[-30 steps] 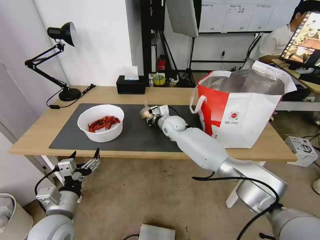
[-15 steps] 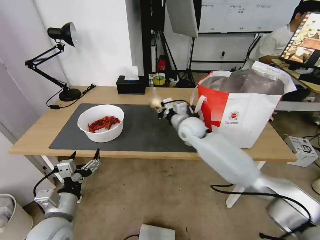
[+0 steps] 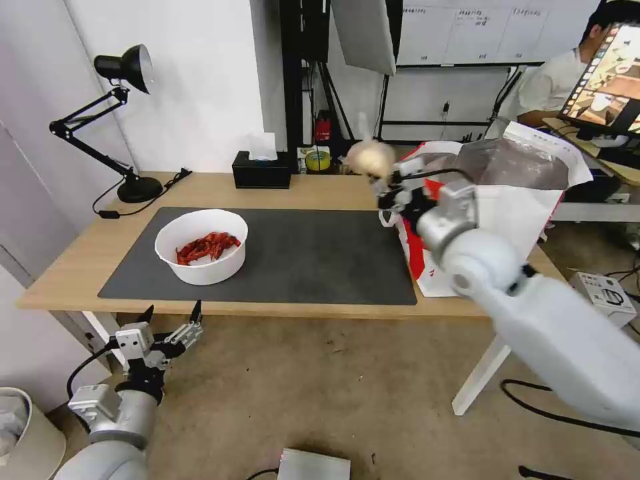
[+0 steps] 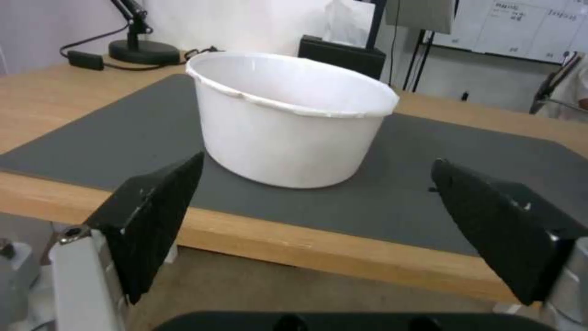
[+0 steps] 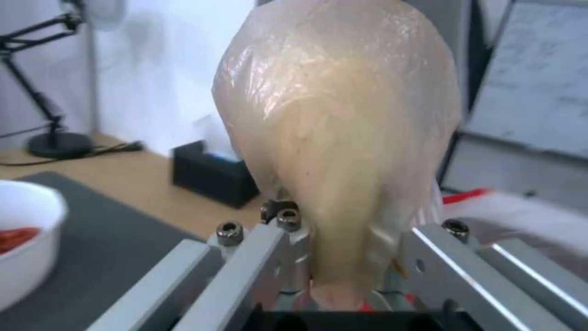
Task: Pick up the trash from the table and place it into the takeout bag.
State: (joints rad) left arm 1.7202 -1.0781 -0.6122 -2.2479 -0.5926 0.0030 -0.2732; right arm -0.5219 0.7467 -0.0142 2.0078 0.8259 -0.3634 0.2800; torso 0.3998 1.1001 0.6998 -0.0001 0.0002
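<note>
So the right gripper (image 3: 385,189) has its jaws clamped on the knotted bag (image 3: 371,157), carried high so it clears the tote's (image 3: 507,220) near rim, just beside the tote's left edge. A second ago it was low over the mat, well left of the tote; now it's up at rim height. The bowl (image 3: 202,246) sits far left of the tote, unmoved. The left gripper (image 3: 167,331) idles below the table edge, jaws apart.

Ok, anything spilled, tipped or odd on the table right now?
Nothing stands out. The white round bowl of red crayfish shells sits upright on the dark grey mat, and the right pincer holds the knotted clear bag of beige lump aloft beside the white-and-red takeout bag.
</note>
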